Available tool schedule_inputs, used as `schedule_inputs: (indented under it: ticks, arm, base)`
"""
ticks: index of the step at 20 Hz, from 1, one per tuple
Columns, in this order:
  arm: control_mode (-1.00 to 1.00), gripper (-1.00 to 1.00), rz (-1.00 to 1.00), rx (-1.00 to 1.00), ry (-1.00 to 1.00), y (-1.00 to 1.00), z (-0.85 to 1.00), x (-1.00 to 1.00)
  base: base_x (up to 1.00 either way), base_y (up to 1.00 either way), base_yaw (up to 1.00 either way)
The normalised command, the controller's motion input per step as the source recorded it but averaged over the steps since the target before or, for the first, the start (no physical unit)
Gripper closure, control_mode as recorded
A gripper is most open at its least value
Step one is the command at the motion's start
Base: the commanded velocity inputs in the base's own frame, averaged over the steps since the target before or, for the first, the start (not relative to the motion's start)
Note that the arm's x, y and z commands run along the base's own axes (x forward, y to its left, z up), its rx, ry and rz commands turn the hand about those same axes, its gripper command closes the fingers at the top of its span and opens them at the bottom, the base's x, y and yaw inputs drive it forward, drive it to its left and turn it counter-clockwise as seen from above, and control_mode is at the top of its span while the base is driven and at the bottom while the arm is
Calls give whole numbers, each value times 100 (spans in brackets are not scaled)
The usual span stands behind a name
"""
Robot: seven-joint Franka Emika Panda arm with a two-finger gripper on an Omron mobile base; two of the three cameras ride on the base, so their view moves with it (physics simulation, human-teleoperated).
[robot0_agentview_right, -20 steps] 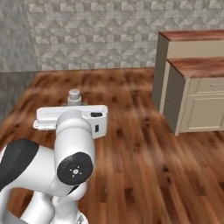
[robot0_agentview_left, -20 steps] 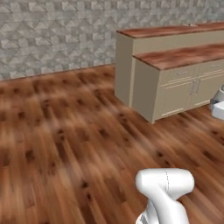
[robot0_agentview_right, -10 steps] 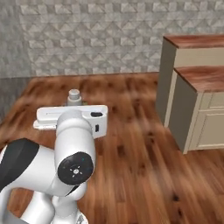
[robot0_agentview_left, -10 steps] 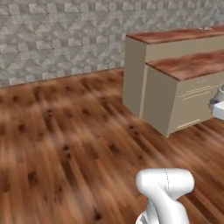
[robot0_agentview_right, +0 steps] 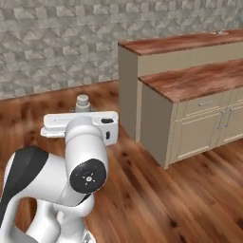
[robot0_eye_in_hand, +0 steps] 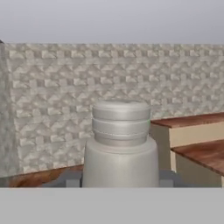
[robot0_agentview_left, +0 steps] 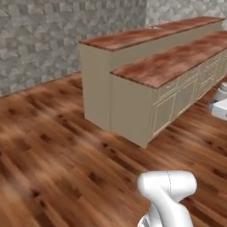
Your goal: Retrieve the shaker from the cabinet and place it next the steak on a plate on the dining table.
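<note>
Right up close, the gripper [robot0_eye_in_hand: 120, 183] is clamping its jaws on the shaker [robot0_eye_in_hand: 120, 148], which is standing upright between the fingers [robot0_eye_in_hand: 72, 179] with its ridged cap on top, and from the right base view that shaker [robot0_agentview_right: 83, 101] is poking up just behind the arm's white hand. Beyond it, wooden floor [robot0_agentview_left: 53, 168] is stretching out to the lower island [robot0_agentview_right: 190, 85] with its beige drawers. Just behind that, the taller dining table [robot0_agentview_left: 133, 37] is running along in front of the grey stone wall [robot0_agentview_right: 57, 42].
</note>
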Motion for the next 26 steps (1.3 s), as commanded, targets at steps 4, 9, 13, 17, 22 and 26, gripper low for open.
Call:
schedule_inputs:
  ticks: [4, 9, 13, 17, 22, 26]
  arm:
    - [100, 100, 0, 0, 0, 0, 0, 0]
    - [100, 100, 0, 0, 0, 0, 0, 0]
    - [100, 100, 0, 0, 0, 0, 0, 0]
    - [100, 100, 0, 0, 0, 0, 0, 0]
    - [100, 100, 0, 0, 0, 0, 0, 0]
    - [100, 100, 0, 0, 0, 0, 0, 0]
  base:
    - [75, 90, -71]
    - [48, 100, -60]
    - [12, 100, -54]
    - [0, 100, -49]
    - [-8, 100, -43]
    - [-35, 100, -32]
